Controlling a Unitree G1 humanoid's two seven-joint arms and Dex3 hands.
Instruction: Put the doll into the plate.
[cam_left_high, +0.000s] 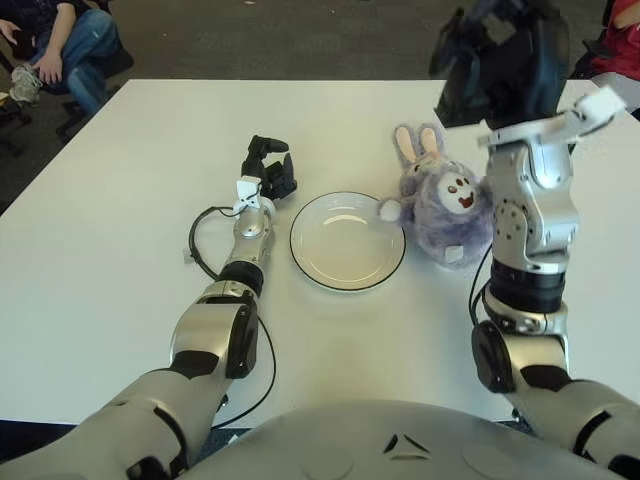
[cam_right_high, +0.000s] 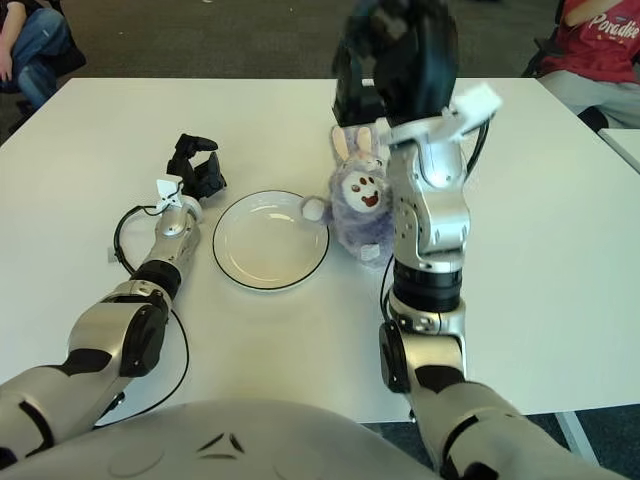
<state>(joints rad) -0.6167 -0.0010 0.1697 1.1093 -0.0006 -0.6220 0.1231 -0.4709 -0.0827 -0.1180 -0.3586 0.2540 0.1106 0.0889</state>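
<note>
The right hand (cam_left_high: 500, 60) is raised high above the table (cam_left_high: 120, 200), close to the camera and blurred; whether its fingers are spread or curled cannot be told, and it holds nothing visible. Below and just left of its forearm sits the doll (cam_left_high: 445, 205), a purple bunny with 2 ears, upright on the table, just right of the plate (cam_left_high: 347, 240). The left hand (cam_left_high: 268, 168) shows left of the plate, fingers loosely curled, holding nothing.
</note>
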